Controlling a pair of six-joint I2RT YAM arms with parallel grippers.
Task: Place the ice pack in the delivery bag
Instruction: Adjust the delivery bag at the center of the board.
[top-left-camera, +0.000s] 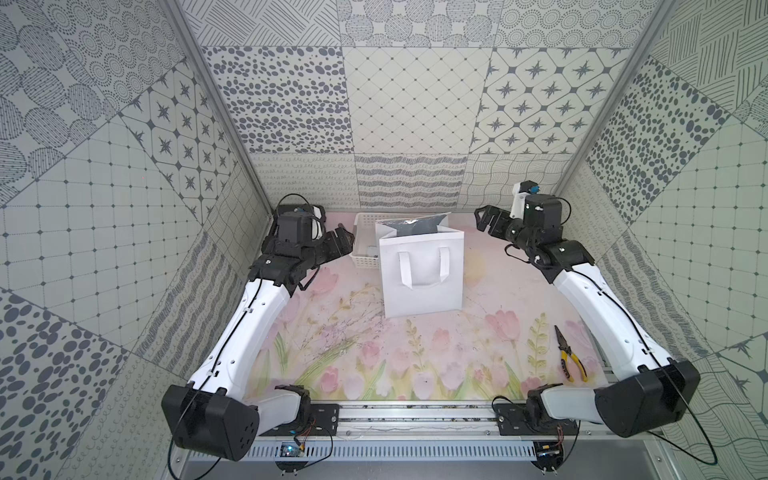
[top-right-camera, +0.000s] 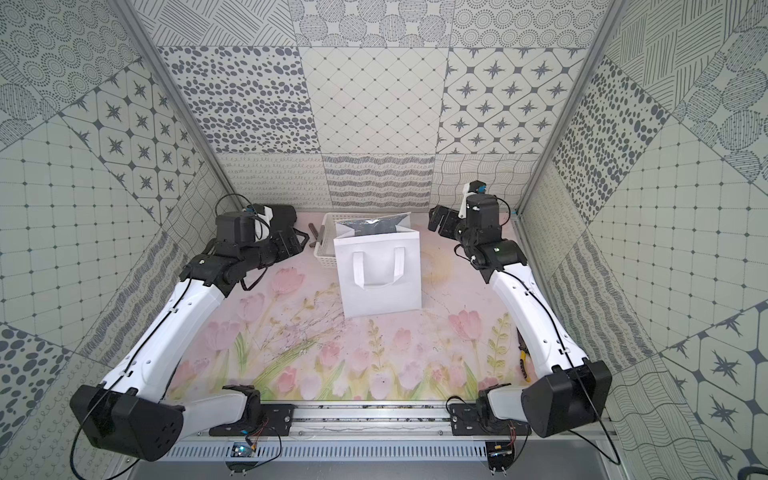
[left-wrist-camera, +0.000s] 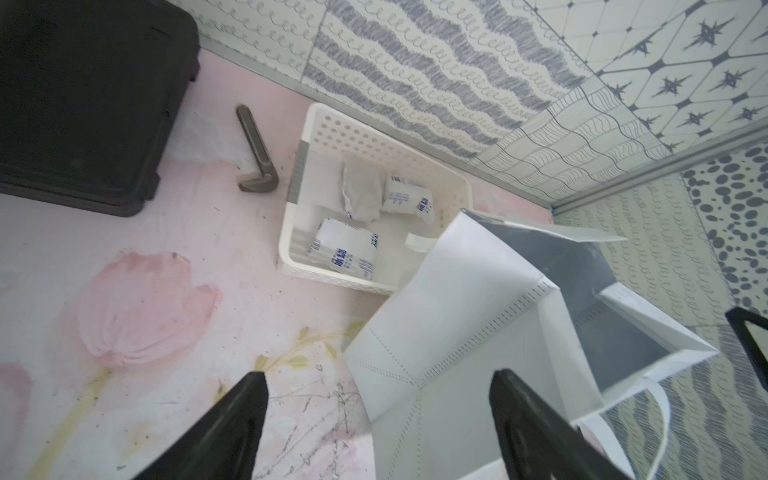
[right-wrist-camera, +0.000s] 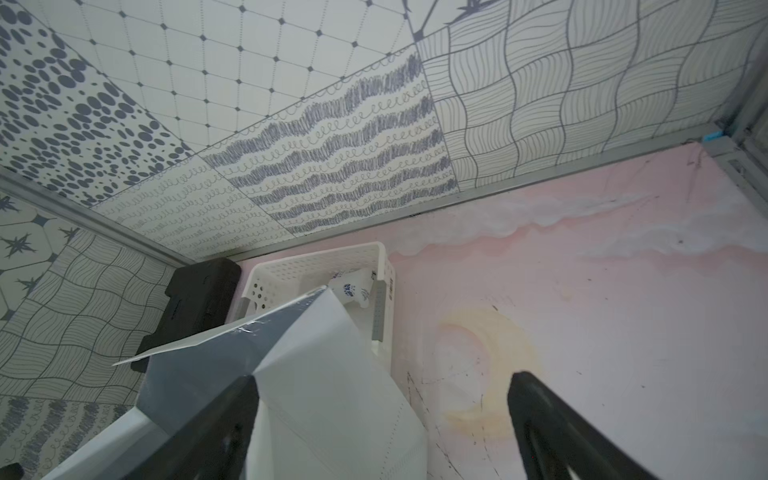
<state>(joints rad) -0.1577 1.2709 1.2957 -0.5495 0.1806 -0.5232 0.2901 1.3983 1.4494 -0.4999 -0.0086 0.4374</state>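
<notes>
The white delivery bag (top-left-camera: 419, 270) (top-right-camera: 378, 278) stands upright mid-table, its mouth open and the silver lining showing. Behind it to the left is a white perforated basket (top-left-camera: 362, 249) (left-wrist-camera: 291, 232) holding three ice packs: one with blue print (left-wrist-camera: 345, 253) nearest the front, another (left-wrist-camera: 407, 197) and a greyish one (left-wrist-camera: 361, 189) further back. The left gripper (top-left-camera: 343, 239) (left-wrist-camera: 378, 374) hovers open and empty just left of the basket, beside the bag's side (left-wrist-camera: 457, 311). Right of the bag's top edge (right-wrist-camera: 324, 374) the right gripper (top-left-camera: 482, 216) (right-wrist-camera: 382, 376) is raised, open and empty. One ice pack (right-wrist-camera: 351, 289) peeks over the bag.
A black case (left-wrist-camera: 83, 104) (right-wrist-camera: 199, 303) sits in the back left corner. A dark metal tool (left-wrist-camera: 255, 153) lies between it and the basket. Yellow-handled pliers (top-left-camera: 571, 357) lie at the front right, by the right arm. Patterned walls close in three sides.
</notes>
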